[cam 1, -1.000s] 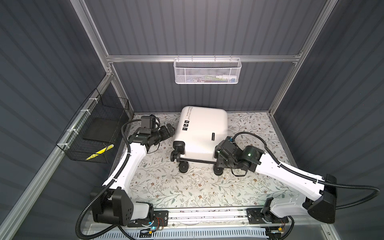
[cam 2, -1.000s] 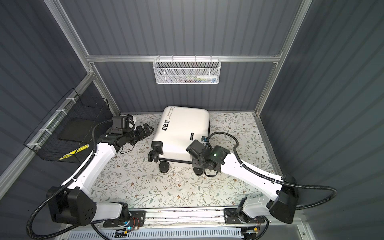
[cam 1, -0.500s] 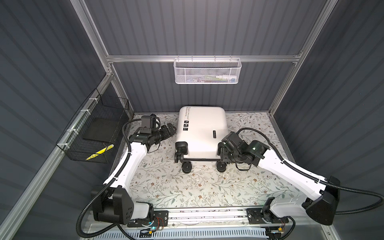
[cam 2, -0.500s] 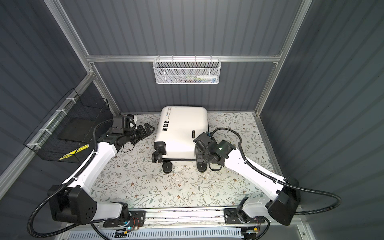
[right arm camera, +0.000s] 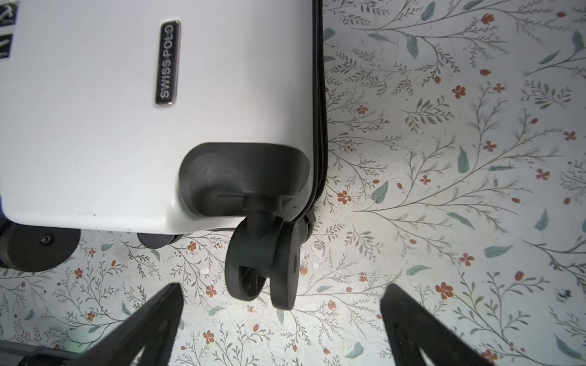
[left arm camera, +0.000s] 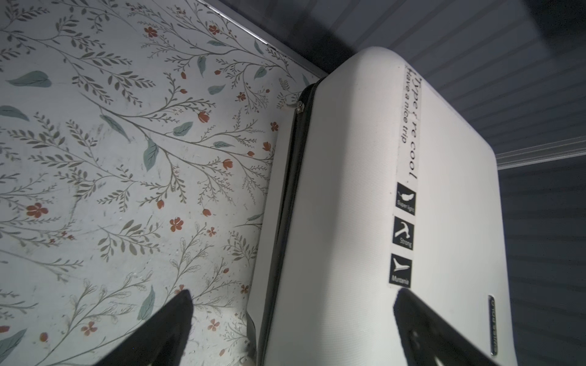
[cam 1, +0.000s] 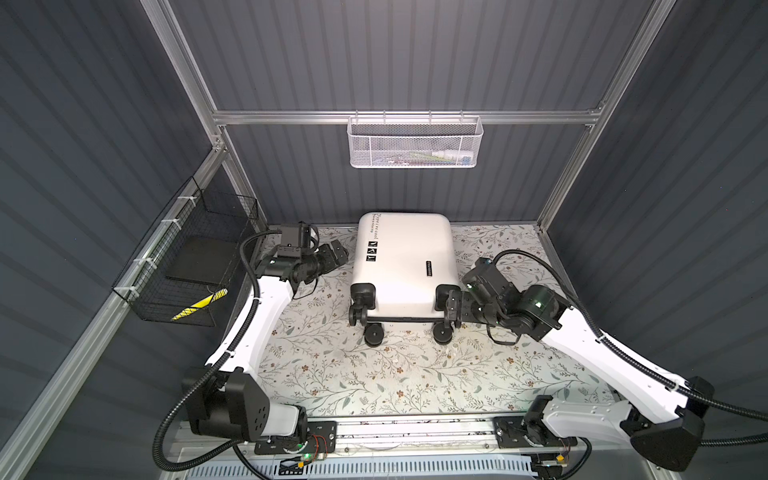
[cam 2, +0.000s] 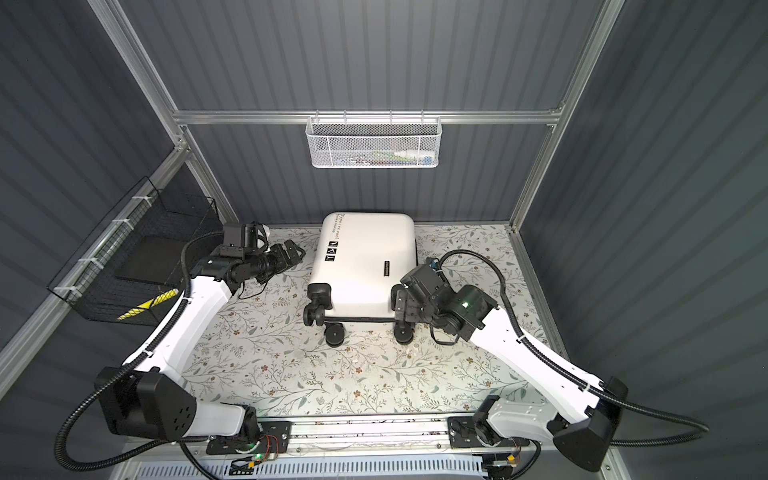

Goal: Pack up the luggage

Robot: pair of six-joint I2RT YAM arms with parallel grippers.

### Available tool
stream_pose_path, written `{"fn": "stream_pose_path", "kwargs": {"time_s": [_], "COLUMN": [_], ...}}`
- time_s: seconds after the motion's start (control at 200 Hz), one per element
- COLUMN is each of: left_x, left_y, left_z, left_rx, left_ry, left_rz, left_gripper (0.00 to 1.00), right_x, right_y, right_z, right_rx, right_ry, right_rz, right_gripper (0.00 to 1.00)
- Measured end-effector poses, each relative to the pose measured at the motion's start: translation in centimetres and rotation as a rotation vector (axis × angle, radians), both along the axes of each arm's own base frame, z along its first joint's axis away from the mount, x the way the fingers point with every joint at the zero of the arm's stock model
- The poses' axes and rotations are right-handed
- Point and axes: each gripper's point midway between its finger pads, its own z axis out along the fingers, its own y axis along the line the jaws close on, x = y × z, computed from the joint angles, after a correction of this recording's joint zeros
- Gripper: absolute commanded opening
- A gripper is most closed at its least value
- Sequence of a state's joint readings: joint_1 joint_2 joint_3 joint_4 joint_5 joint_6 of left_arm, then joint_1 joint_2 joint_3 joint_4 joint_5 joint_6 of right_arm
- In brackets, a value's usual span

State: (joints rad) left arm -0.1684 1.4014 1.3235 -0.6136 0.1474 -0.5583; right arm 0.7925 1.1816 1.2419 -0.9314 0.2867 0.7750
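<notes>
The luggage is a small white hard-shell suitcase. It lies flat and zipped shut at the back middle of the table, with its black wheels toward the front. My left gripper is open at its left side. In the left wrist view the zipper edge of the luggage runs between the two fingers. My right gripper is open at the front right corner. The black corner wheel hangs just ahead of its spread fingers, and neither finger touches it.
A white mesh basket with small items hangs on the back rail. A black wire basket hangs on the left wall beside my left arm. The floral table cover lies bare in front of the wheels.
The right gripper has opened at the front right wheel. The luggage has turned from skewed to square. The left arm has barely moved.
</notes>
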Motion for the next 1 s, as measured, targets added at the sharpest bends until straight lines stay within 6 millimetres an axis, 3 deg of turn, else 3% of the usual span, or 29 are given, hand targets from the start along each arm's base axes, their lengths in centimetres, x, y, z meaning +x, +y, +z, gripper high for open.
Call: {"fn": "stream_pose_path", "kwargs": {"time_s": [0.135,0.24,0.335,0.525,0.695,0.815,1.0], "left_x": [-0.7,-2.3,-3.7,-4.3,-5.4,-5.9,-5.9], "left_y": [0.6,1.1,1.3,0.4,-0.4,-0.8,-1.3], "left_z": [-0.7,-1.3,-1.0,-0.4,-2.2,-3.0,-2.4], "left_rx": [0.021,0.018,0.004,-0.035,-0.069,-0.087,-0.114], "left_ry": [0.022,0.021,0.005,-0.007,0.045,0.068,0.05], "left_rz": [0.022,0.047,0.051,0.004,-0.038,-0.055,-0.07], "left_gripper": [1.0,1.0,1.0,1.0,1.0,1.0,1.0], "right_x": [-0.4,-0.4,-0.7,-2.2,-3.5,-3.6,-2.9], "right_y": [-0.1,0.0,0.5,2.7,1.7,1.1,1.9], "right_z": [0.2,-0.1,-1.2,-3.3,-5.1,-5.1,-4.7], "right_rx": [0.05,0.06,0.027,-0.005,-0.011,0.011,0.034], "right_ry": [-0.015,-0.008,0.021,0.053,0.041,0.01,-0.021], "right_rz": [-0.01,-0.026,-0.016,0.065,0.054,0.038,0.038], "right_gripper": [0.99,0.99,0.99,0.97,0.93,0.91,0.84]}}
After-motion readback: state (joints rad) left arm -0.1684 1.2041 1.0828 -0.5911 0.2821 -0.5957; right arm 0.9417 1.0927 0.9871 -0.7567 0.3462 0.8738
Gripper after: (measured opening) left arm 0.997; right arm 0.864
